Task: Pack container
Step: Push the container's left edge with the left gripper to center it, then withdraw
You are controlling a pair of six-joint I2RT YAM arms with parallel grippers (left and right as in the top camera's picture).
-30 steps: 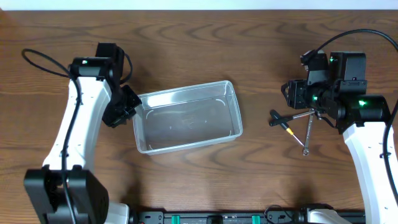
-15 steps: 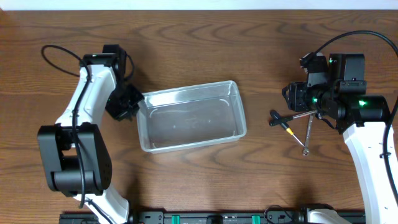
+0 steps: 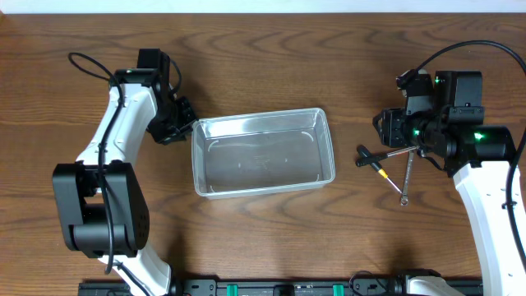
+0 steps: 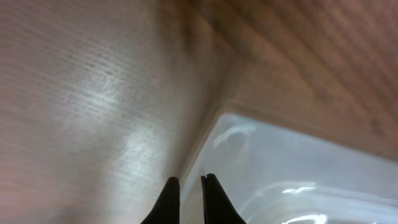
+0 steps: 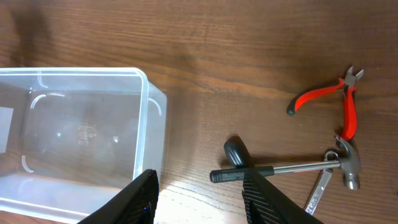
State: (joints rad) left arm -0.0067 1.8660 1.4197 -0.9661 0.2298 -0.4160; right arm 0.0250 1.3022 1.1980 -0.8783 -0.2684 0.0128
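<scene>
Empty clear container [image 3: 263,156] sits mid-table [image 3: 263,49], long side roughly left-right, nothing inside. Left pincer [image 4: 186,191] is at its upper-left corner. In the left wrist view the fingertips are almost together with the rim line running right into the gap, but it is shut beside the rim, not clamped on it, though the contact itself is blurry. Right pincer [image 5: 200,193] is partly open with nothing in it, hovering over the tool pile, well apart from the container on the right side. The pile has a hammer [image 5: 292,167], red-handled pliers [image 5: 323,93], a wrench [image 5: 320,190] and a black-handled tool [image 5: 235,151], probably a screwdriver. No packing is done yet and all tools are out on the table. Risks: there is no hold on the corner, so any push could let the rim slip away or swing the bin around the corner. The hammer lies across the wrench and touches the black handle, so grabbing one will likely nudge the others. The hammer is head-heavy, so a grip far down the handle may let it tip. A heavy tool dropped into the light bin could shove it since the left pincer isn't really holding.
</scene>
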